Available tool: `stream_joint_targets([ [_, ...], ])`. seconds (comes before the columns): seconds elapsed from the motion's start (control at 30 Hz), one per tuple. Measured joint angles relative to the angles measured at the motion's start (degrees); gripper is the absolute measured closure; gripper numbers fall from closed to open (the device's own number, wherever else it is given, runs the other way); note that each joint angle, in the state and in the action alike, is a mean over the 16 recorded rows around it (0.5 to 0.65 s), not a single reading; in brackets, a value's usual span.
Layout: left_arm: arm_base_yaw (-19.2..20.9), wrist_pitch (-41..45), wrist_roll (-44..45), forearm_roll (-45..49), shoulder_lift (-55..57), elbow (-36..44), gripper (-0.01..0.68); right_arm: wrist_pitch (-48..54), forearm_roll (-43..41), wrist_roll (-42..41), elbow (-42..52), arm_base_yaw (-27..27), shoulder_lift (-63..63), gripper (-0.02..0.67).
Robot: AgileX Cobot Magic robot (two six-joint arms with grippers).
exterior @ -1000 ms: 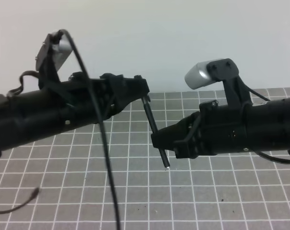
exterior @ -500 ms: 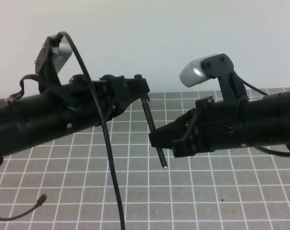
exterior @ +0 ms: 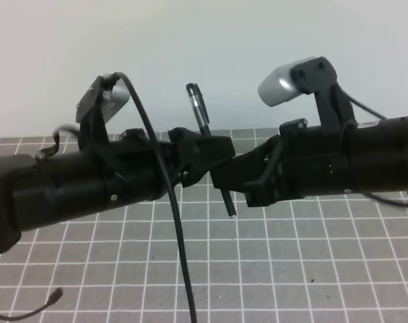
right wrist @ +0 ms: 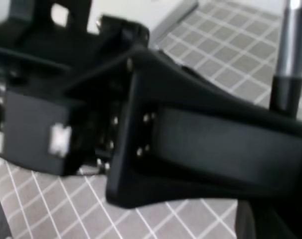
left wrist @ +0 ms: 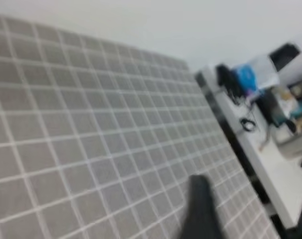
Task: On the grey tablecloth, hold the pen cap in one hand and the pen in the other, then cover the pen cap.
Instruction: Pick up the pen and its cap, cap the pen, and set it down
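Both hands meet mid-air over the grey tablecloth (exterior: 312, 269): right hand (exterior: 221, 180) grips the pen (exterior: 229, 202), pen cap (exterior: 198, 109) looks seated on top, left hand (exterior: 221, 149) grip state unclear, release left.

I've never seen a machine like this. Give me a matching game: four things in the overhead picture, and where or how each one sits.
Things:
1. thin black stick pen
2. grey cloth with white grid lines
3. silver-grey rounded camera
4. loose black cable

Places:
A. lying flat underneath everything
B. hanging down to the bottom edge
C. steeply tilted in mid-air, at the centre
D. perched high on the right side

Pairs: 1-C, 2-A, 3-D, 4-B
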Motion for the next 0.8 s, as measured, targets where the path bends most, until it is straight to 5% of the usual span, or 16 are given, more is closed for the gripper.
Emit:
stream_joint_targets([
  [0.23, 1.72, 0.89, 0.03, 1.28, -1.75, 0.09, 0.16, -0.23, -1.65, 2.55, -0.34, -0.71, -0.22, 0.581],
  [0.4, 5.17, 1.56, 0.12, 1.89, -5.14, 0.03, 0.137, 0.23, -3.78, 5.28, 0.26, -2.51, -0.27, 0.581],
  [0.57, 9.47, 3.22, -0.53, 5.86, -9.74, 0.03, 0.202, 1.63, -7.95, 7.89, 1.58, -5.02, -0.31, 0.581],
  [0.8, 13.69, 6.81, -7.13, 24.01, -14.93, 0.03, 0.417, 4.47, -15.7, 12.15, 3.81, -7.8, -0.14, 0.581],
])
